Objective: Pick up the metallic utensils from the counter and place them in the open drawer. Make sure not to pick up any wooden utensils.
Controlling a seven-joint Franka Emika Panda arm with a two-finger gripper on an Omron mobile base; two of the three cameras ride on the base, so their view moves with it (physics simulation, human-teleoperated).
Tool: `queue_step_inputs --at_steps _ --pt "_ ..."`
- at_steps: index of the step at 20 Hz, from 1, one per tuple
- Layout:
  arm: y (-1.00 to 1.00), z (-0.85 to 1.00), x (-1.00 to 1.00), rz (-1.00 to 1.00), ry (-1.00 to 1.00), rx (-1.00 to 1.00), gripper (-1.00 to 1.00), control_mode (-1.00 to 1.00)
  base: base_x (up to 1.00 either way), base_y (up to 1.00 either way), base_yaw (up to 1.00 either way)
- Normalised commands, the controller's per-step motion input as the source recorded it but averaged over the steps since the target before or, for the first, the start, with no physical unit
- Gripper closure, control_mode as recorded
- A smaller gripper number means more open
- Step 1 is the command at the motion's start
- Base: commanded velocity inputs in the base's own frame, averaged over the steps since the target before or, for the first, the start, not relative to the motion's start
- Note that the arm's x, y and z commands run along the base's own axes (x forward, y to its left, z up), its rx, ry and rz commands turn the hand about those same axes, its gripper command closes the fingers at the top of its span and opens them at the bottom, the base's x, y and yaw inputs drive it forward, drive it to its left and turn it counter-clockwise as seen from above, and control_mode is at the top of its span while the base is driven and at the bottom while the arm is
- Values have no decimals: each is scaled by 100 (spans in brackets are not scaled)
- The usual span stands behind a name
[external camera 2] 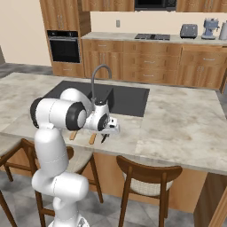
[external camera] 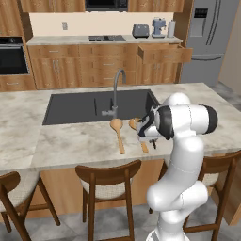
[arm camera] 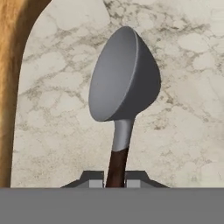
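The beige marble counter (external camera: 70, 146) spans the middle of both base views, its dark sink (external camera: 89, 106) and grey tap (external camera: 117, 89) at centre. Two wooden spoons (external camera: 117, 134) lie just right of centre, beside the gripper (external camera 2: 105, 135). In the hand view's centre, a grey metal spoon (arm camera: 124, 83) rises by its dark handle, clamped between the closed fingertips (arm camera: 94, 179).

Back wall cream (external camera: 94, 23), lined with orange-brown wood cabinets (external camera: 94, 66). Black wall oven (external camera: 12, 55) at 9 o'clock, stovetop (external camera: 107, 38), toaster (external camera: 140, 30) and coffee machine (external camera: 158, 27) on rear worktop, grey fridge (external camera: 209, 33) at 2 o'clock. Wooden stools (external camera: 110, 176) at 6 o'clock; grey tile floor (external camera: 108, 221).
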Motion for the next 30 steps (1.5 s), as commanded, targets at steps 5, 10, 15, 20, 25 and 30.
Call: queue_step_inputs --at_steps 5,10,15,20,25,30 --pt "-27 31 -59 0 -16 2 100 -100 0 0 0" --pt "-15 87 -59 -4 -13 2 100 -100 0 0 0" --pt "-20 98 -88 0 -25 2 100 -100 0 0 0" --pt "-1 100 -45 0 -3 1 100 -100 0 0 0" --pt "-6 100 -52 0 0 0 100 -100 0 0 0" --pt "-21 79 -82 1 0 0 100 -100 0 0 0"
